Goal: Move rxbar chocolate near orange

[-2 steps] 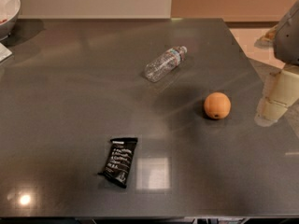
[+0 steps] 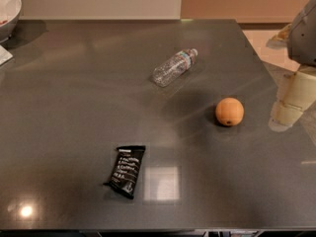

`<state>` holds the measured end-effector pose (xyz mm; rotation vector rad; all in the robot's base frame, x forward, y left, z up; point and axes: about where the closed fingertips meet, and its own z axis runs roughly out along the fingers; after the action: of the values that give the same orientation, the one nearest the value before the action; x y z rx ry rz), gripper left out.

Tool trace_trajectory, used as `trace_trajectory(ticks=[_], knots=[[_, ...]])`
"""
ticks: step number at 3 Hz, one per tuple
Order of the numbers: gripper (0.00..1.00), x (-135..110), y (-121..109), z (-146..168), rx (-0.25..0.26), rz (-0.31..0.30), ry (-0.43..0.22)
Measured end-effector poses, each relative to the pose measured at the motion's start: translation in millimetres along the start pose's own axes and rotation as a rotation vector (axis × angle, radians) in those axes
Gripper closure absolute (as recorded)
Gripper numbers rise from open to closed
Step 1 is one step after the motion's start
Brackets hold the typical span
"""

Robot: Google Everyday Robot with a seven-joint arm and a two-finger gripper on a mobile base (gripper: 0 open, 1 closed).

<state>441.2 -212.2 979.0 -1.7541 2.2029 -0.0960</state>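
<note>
The rxbar chocolate [image 2: 126,171] is a flat black wrapper with white text. It lies on the dark grey table [image 2: 74,107] near the front, left of centre. The orange [image 2: 229,111] sits on the table right of centre, well apart from the bar. My gripper [image 2: 287,112] hangs at the right edge of the camera view, over the table's right side and to the right of the orange. It is far from the bar and touches nothing.
A clear plastic bottle [image 2: 174,66] lies on its side behind the orange, toward the table's middle back. A white bowl [image 2: 7,9] stands at the far left corner. The table's right edge runs beside my arm [image 2: 306,33].
</note>
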Motion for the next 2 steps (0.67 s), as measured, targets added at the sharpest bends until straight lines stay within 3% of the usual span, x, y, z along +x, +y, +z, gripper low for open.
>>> trace_trajectory(ticks=[1, 2], knots=[[0.0, -24, -9, 5, -0.014, -0.085, -0.046], [0.0, -63, -16, 18, -0.043, -0.214, -0.106]])
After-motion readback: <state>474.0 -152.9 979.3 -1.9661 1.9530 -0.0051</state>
